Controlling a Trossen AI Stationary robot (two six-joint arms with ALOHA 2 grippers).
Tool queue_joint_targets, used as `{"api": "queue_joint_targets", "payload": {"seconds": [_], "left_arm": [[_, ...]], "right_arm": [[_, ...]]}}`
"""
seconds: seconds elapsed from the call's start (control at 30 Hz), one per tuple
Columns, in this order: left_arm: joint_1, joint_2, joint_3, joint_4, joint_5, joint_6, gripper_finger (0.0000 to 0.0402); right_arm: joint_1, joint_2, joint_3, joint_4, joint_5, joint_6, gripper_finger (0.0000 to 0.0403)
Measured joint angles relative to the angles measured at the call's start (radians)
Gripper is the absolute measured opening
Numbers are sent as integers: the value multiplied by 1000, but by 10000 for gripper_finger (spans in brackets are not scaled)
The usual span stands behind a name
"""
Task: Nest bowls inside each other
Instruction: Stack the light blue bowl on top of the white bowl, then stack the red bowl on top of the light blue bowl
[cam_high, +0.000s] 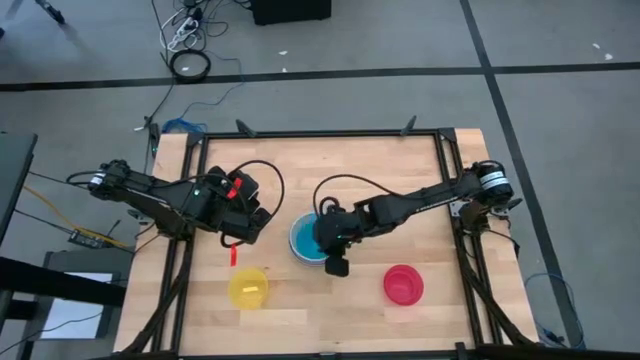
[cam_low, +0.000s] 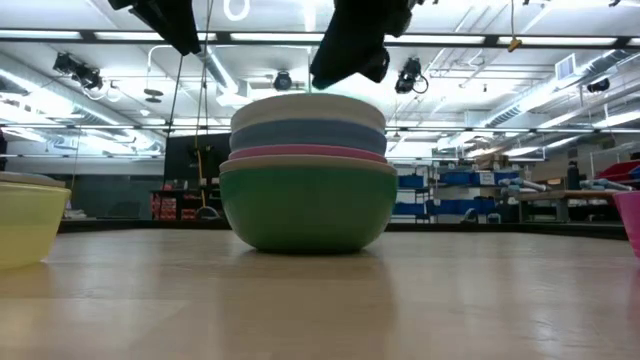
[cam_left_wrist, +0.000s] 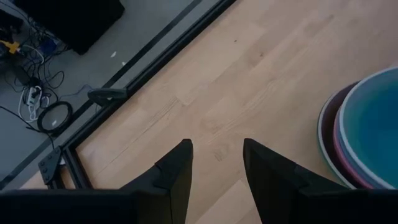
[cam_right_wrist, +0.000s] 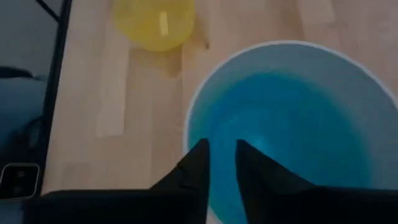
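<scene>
A: Mid-desk, the stack (cam_low: 305, 180): green bowl (cam_low: 305, 212) lowest, pink and blue nested in it. Right gripper (cam_right_wrist: 221, 158) hovers over the blue rim, jaws slightly apart, holding nothing.

B: Red bowl (cam_high: 403, 284), then yellow bowl (cam_high: 247, 287), wait nearer the front. Probably light, slick plastic; pinch the rim. Left gripper (cam_left_wrist: 217, 158) idles alongside, jaws apart.

Red bowl (cam_low: 632, 222) cut off; stack's (cam_low: 305, 175) inner bowls hidden.

One stack of nested bowls (cam_high: 305, 238), one loose yellow bowl (cam_high: 247, 287), one loose red bowl (cam_high: 403, 284), two arms
</scene>
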Motion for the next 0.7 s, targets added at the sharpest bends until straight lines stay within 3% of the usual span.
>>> {"api": "queue_joint_targets", "payload": {"seconds": [0.17, 0.3, 0.5, 0.7], "left_arm": [[0, 0, 0, -1, 0, 0, 152], [0, 0, 0, -7, 0, 0, 152], [-15, 0, 0, -13, 1, 0, 152], [-35, 0, 0, -7, 1, -3, 152]], "right_arm": [[0, -27, 1, -11, 1, 27, 118], [3, -74, 1, -116, 23, 71, 134], [51, -202, 1, -492, 150, 217, 133], [136, -306, -1, -849, 188, 451, 128]]}}
